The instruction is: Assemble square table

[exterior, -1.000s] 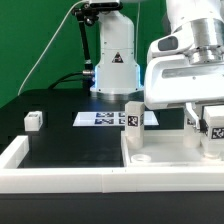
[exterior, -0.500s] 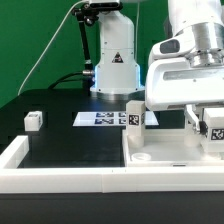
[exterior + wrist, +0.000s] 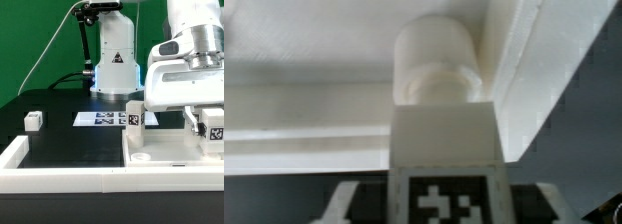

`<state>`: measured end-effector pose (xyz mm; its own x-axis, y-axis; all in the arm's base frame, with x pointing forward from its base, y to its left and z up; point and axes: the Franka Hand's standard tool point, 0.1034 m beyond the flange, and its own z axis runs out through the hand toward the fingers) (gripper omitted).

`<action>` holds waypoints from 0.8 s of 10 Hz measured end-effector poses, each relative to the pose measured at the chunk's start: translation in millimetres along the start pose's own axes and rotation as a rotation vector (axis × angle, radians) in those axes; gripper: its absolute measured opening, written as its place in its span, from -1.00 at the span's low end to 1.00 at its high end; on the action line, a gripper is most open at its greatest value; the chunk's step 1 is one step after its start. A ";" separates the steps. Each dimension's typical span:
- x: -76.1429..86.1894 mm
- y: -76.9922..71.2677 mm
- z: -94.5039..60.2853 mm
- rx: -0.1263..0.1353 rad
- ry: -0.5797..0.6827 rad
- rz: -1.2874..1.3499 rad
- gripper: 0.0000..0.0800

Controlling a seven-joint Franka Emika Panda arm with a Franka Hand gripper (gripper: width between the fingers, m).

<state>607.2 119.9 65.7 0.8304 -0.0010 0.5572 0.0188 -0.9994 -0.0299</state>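
The white square table top (image 3: 170, 150) lies at the exterior view's right, rim up. One white tagged leg (image 3: 133, 113) stands upright at its far corner. My gripper (image 3: 213, 136) hangs over the top's right side, shut on a second tagged leg (image 3: 213, 128). In the wrist view that leg (image 3: 443, 140) runs from between my fingers (image 3: 349, 200), and its round end (image 3: 438, 60) sits against the inner corner of the table top (image 3: 313, 110). My gripper (image 3: 445, 208) holds the leg at its tagged end. A third small leg (image 3: 34, 120) lies on the black table at the left.
The marker board (image 3: 102, 119) lies flat at the middle back. A long white border wall (image 3: 60, 178) runs along the front and left. The robot's base (image 3: 115, 60) stands behind, with a green screen beyond it.
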 end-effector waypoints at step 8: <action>-2.9 -0.3 -1.8 -0.004 0.007 0.001 -0.28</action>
<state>603.8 120.1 65.6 0.8265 -0.0023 0.5630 0.0158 -0.9995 -0.0272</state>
